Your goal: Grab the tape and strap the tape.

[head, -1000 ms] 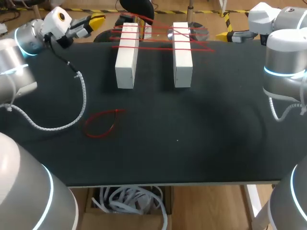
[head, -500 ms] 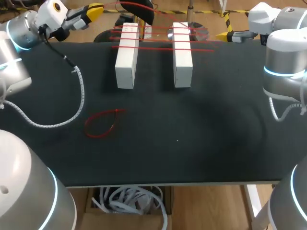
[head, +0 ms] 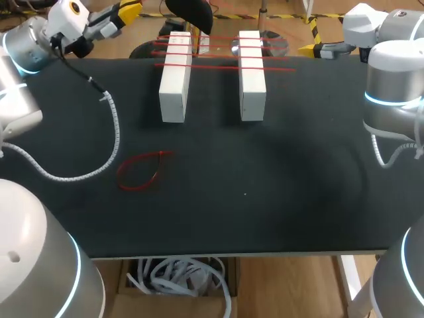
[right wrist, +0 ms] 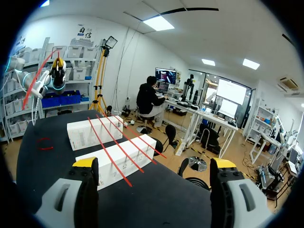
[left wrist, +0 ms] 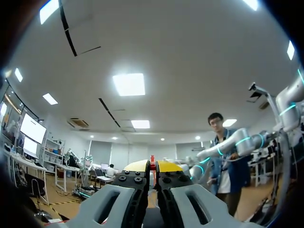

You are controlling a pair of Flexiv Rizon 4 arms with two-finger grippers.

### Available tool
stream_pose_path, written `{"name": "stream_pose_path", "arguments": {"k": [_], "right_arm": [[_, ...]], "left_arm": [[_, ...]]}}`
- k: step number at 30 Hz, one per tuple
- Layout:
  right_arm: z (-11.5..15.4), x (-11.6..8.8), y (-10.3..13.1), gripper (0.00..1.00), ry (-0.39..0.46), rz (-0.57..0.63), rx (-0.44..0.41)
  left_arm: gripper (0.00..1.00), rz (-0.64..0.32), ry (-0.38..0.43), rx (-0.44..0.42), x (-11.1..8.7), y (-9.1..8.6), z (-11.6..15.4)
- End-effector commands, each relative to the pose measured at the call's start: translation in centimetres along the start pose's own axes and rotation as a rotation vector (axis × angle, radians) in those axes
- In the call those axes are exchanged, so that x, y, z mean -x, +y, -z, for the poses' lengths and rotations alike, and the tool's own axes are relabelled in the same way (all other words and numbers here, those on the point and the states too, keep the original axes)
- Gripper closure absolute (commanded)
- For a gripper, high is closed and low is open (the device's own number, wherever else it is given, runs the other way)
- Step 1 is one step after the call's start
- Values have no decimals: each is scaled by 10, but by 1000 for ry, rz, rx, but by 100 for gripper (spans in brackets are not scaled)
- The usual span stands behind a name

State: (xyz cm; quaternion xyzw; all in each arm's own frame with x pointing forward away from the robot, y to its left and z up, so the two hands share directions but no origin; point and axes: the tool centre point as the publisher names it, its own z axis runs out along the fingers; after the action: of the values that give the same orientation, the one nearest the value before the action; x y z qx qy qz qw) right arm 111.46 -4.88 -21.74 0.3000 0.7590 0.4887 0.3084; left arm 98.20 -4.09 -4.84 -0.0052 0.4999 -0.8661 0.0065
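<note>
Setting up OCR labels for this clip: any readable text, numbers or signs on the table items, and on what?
Nothing can be read.
white blocks: faint dark marks on their faces, too small to read.
red tape across the blocks: no print visible.
loose red loop: no print visible.
black table: no marks or signs visible.

A robotics lab: robot arms (head: 392, 79) flank a black table (head: 265, 199).
</note>
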Motion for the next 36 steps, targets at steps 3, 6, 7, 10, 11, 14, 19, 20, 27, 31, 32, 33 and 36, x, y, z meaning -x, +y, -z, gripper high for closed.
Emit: {"name": "stream_pose_path", "arguments": {"k": [3,6,7,10,11,14,19,20,27,31,32,33,36], "right_arm": [[0,0,0,0,1,0,-2],[0,0,0,0,1,0,-2],[0,0,0,0,1,0,-2],[0,0,0,0,1,0,-2],[0,0,0,0,1,0,-2],[0,0,0,0,1,0,-2],[0,0,0,0,1,0,-2],[0,0,0,0,1,0,-2],[0,0,0,0,1,0,-2],[0,0,0,0,1,0,-2],[0,0,0,0,1,0,-2],[0,0,0,0,1,0,-2],[0,0,0,0,1,0,-2]], "left_arm": [[100,-2,-15,0,-3,-1,-1],[100,-2,-15,0,-3,-1,-1],[100,-2,-15,0,-3,-1,-1],[100,-2,-15,0,-3,-1,-1],[100,-2,-15,0,-3,-1,-1],[100,-31,63,-49,1,-3,-5],[100,-33,212,-76,-4,-11,-11],[100,-38,227,-75,-7,-13,-13],[100,-26,244,-43,-21,-31,-17],[100,-48,218,-23,-27,-43,-17],[100,-51,216,-19,-29,-46,-17],[100,-55,208,-5,-30,-48,-17],[100,-60,189,28,-33,-53,-18]]}}
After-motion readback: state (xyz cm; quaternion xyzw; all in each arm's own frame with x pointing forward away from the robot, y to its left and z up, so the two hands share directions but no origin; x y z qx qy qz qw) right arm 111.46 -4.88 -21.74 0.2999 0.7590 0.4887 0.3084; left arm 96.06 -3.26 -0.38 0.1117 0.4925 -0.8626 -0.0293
